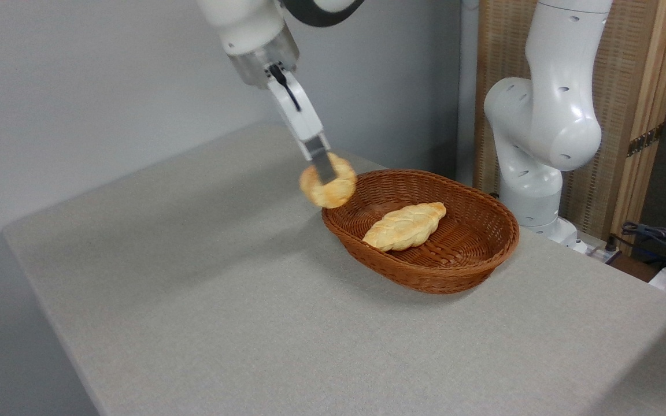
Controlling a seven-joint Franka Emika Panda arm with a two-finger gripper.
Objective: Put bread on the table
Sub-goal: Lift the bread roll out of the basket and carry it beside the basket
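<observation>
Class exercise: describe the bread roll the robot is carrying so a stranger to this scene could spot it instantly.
Find the brown wicker basket on the grey table. Just left of its rim, the pincer holds a small roundish golden roll in the air. The braided loaf in the basket is longer and paler.

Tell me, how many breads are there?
2. The small round bread hangs in the gripper above the table; the long braided loaf lies in the basket.

Arm (pixel 252 29): upper links cut off by top edge.
Gripper (pixel 326 173): far finger hidden behind bread (pixel 328 188); near finger (pixel 322 164) covers the roll's middle.
Bread: slightly blurred.
Table (pixel 252 300): cut off at bottom and right edges.
Basket (pixel 425 271): floor partly hidden under braided loaf (pixel 405 226).
</observation>
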